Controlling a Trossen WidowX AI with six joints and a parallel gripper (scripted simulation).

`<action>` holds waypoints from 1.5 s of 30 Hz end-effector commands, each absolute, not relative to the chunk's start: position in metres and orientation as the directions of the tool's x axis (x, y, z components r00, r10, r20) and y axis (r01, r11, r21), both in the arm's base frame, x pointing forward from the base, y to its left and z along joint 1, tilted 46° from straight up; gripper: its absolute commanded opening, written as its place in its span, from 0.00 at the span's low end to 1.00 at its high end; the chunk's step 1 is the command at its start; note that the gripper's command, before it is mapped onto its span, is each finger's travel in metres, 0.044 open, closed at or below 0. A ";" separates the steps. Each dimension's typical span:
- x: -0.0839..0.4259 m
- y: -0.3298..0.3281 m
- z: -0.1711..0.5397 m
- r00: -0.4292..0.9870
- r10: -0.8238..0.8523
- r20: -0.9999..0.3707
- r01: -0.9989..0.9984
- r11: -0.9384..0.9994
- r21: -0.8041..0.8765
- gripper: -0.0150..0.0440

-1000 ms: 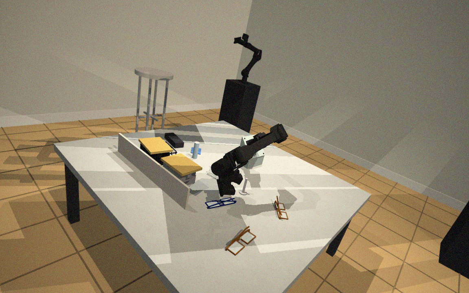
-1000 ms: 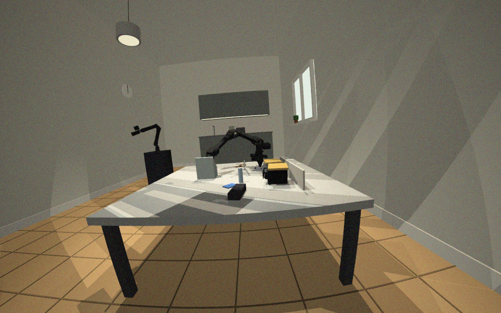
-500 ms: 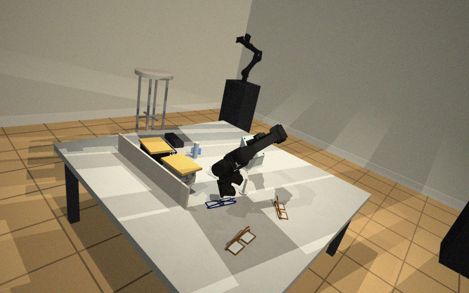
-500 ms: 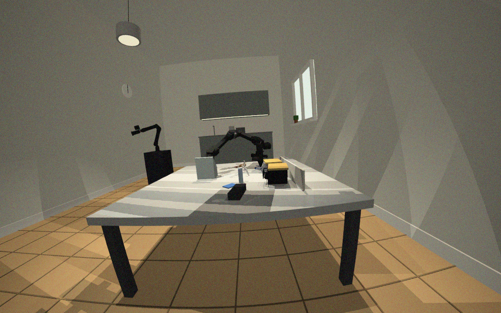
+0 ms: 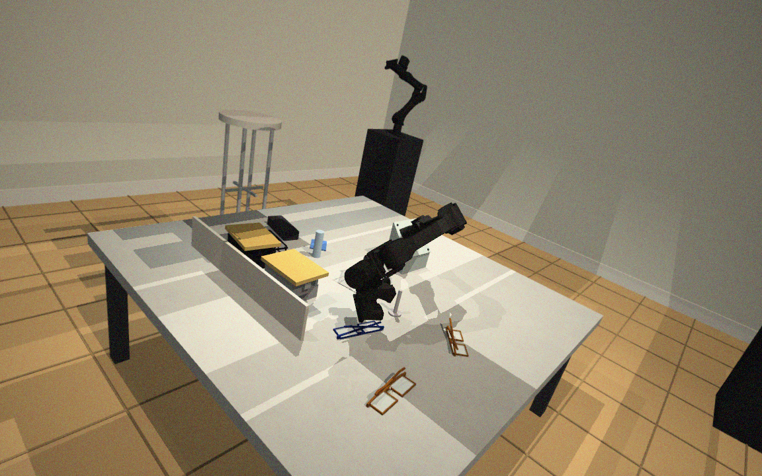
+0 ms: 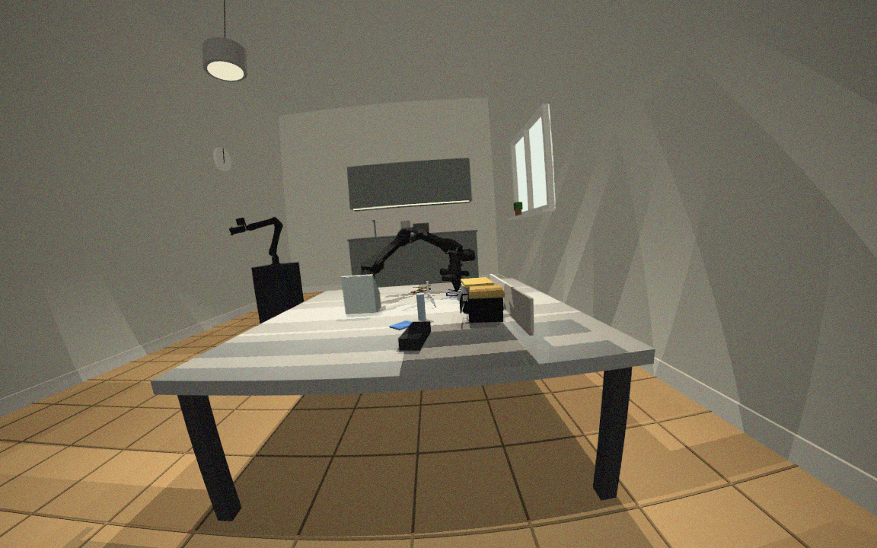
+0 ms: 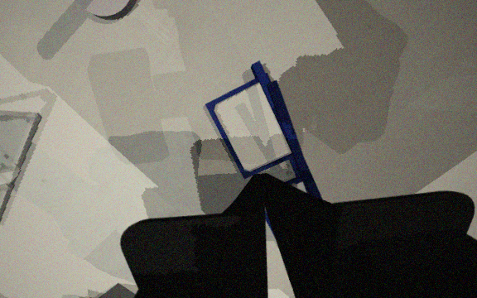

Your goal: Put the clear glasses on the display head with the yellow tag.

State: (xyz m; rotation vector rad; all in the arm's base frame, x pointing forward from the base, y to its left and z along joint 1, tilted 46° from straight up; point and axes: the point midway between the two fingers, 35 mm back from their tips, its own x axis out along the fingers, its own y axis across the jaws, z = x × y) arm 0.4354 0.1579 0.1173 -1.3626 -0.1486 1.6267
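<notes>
My gripper is shut with nothing between its fingertips, low over the table beside the dark blue glasses. The blue glasses lie on the table, and the fingers hide part of them in the wrist view. The clear glasses lie away from the fingers, at the left edge of the wrist view, partly cut off. In the top view they are a faint outline left of the arm. I cannot make out a display head or its yellow tag for certain.
Orange-brown glasses lie toward the front, another pair to the right. A pale rod stands by the gripper. Two yellow-topped blocks stand beside a grey panel. A pale box, cylinder and black box stand farther back.
</notes>
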 end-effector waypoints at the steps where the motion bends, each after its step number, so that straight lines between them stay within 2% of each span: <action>1: 0.438 0.158 0.120 0.103 0.715 -0.692 -0.583 -0.520 -0.624 0.25; 11: 0.440 0.161 0.123 0.104 0.715 -0.691 -0.583 -0.520 -0.624 0.25; 19: 0.407 0.095 0.132 0.101 0.711 -0.696 -0.585 -0.523 -0.620 0.25; 23: 0.406 0.093 0.132 0.101 0.711 -0.695 -0.585 -0.523 -0.620 0.25; 31: 0.412 0.091 0.131 0.116 0.704 -0.701 -0.595 -0.516 -0.617 0.59; 43: 0.412 0.091 0.131 0.116 0.704 -0.701 -0.595 -0.516 -0.617 0.59; 45: 0.411 0.089 0.129 0.116 0.703 -0.702 -0.651 -0.480 -0.588 0.59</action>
